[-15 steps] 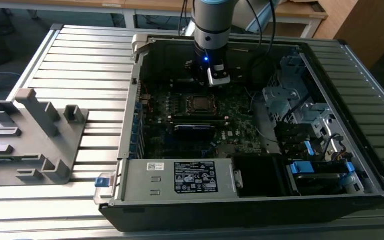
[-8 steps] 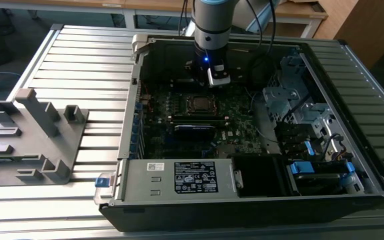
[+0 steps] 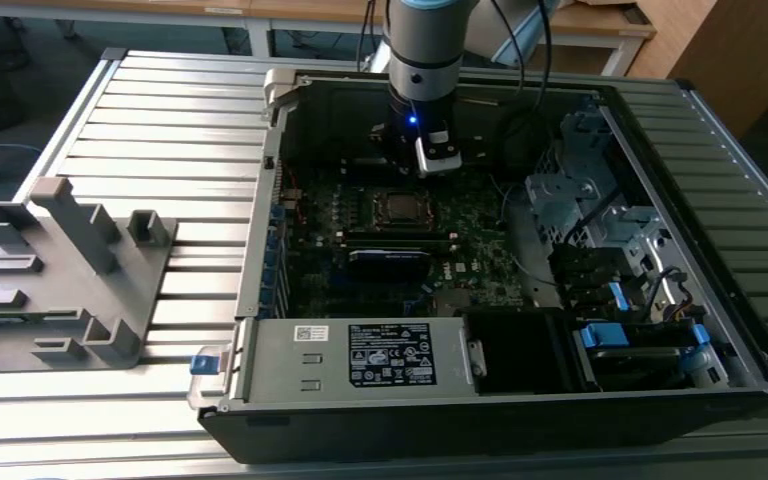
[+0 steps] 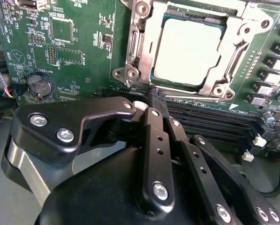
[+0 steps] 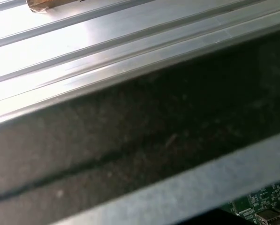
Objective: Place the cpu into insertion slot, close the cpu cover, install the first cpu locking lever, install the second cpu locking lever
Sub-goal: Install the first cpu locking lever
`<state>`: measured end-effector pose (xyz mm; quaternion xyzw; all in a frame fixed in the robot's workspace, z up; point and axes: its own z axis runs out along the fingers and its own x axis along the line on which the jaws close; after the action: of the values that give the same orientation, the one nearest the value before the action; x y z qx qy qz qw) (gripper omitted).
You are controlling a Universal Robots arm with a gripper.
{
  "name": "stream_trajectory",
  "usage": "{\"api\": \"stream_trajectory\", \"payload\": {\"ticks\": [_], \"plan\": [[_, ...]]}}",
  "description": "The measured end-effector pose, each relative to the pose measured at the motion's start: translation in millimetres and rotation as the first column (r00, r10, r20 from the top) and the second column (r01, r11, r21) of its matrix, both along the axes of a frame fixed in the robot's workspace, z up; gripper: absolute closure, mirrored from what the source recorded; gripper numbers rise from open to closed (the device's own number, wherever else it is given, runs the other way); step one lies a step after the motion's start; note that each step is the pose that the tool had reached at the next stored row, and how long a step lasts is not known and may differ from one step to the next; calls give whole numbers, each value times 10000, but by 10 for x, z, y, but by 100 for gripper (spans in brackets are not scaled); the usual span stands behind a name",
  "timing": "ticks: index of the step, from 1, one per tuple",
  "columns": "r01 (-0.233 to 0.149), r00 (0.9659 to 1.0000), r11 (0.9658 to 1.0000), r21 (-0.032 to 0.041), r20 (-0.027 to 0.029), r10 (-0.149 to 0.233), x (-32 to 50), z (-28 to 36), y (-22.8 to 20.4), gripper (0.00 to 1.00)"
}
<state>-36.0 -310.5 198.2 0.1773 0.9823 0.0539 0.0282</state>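
Observation:
The cpu [image 4: 186, 49], a flat silvery square, lies in the insertion slot [image 3: 398, 207] on the green motherboard [image 4: 83, 42]. The cpu cover [image 4: 233, 56], a thin metal frame, lies flat around it with the chip showing through its window. My gripper [image 4: 157, 99] hangs just beside the socket's edge, at a corner screw; its black fingers [image 4: 154, 140] meet at the tips with nothing between them. In the exterior view my gripper [image 3: 427, 168] is low inside the case, just behind the socket. I cannot tell how the locking levers stand.
Black memory slots [image 4: 210, 117] and a coin battery [image 4: 40, 84] flank the gripper. A memory stick [image 3: 391, 256] sits in front of the socket, and a power supply [image 3: 357, 355] in front of that. A drive cage [image 3: 598, 200] stands at the exterior view's right, a grey fixture [image 3: 64, 280] at its left. The case wall [image 5: 130, 140] is close.

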Motion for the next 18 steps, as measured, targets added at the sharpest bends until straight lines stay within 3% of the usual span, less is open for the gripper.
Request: {"api": "stream_trajectory", "payload": {"ticks": [4, 9, 18], "plan": [[-1, 10000, 10000, 2, 2, 1, 0, 10, 0, 89], [0, 10000, 10000, 16, 2, 0, 0, 84, 0, 89], [11, 10000, 10000, 56, 12, -11, -18, 85, 14, 89]]}}
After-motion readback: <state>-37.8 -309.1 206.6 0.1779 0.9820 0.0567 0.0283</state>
